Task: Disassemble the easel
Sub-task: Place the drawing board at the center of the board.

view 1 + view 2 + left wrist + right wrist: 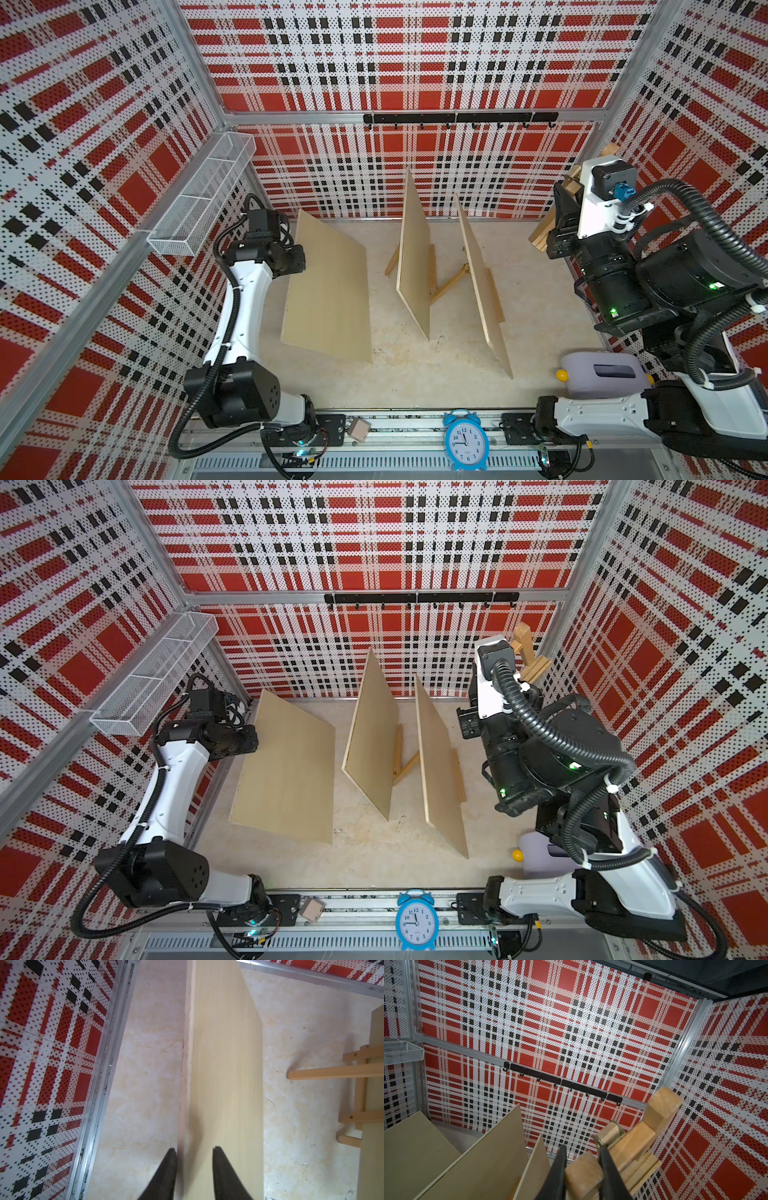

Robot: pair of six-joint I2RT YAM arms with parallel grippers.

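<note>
R gripper (582, 1147), 2 o'clock, jaws clamped on easel frame (633, 1147). L gripper (194, 1148), 9 o'clock, jaws apart astride board (224, 1064) edge. Mesh basket (199, 187) 10 o'clock.

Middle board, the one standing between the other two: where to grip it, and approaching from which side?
Likely the top edge, coming straight down and pinching across its thickness. The middle board stands on edge, nearly upright; its faces look too wide to span, and easel legs crowd its base.
</note>
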